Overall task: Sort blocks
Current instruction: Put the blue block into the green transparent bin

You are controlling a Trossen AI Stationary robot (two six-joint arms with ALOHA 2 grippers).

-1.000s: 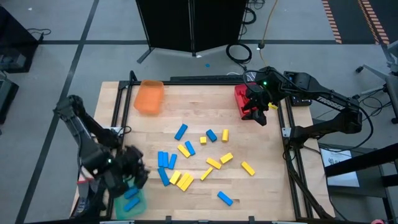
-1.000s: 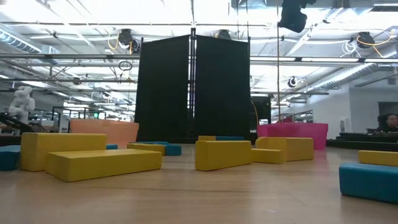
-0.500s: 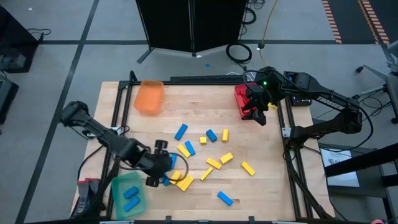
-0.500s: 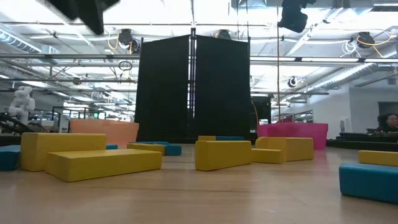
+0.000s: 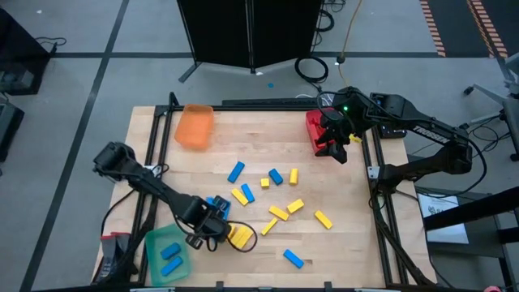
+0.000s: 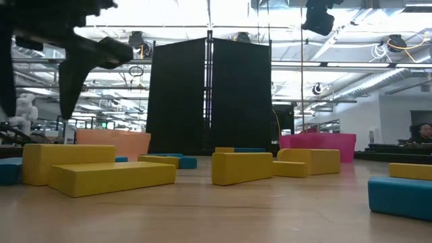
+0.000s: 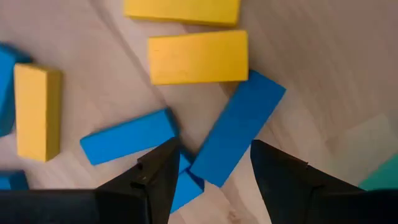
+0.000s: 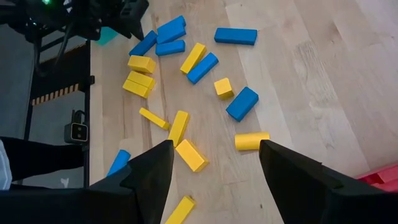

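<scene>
Wooden table [image 5: 259, 138] carries scattered blocks [image 5: 276, 212]; left claw [image 7: 211, 165] gapes empty over them, right claw [image 8: 211, 155] open, empty.

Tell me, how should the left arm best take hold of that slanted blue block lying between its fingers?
Across the two long sides, near the middle, coming straight down. The blue block lies flat on the table, and the open left end effector straddles its lower end. Another blue block sits close alongside, so space there looks tight.
</scene>
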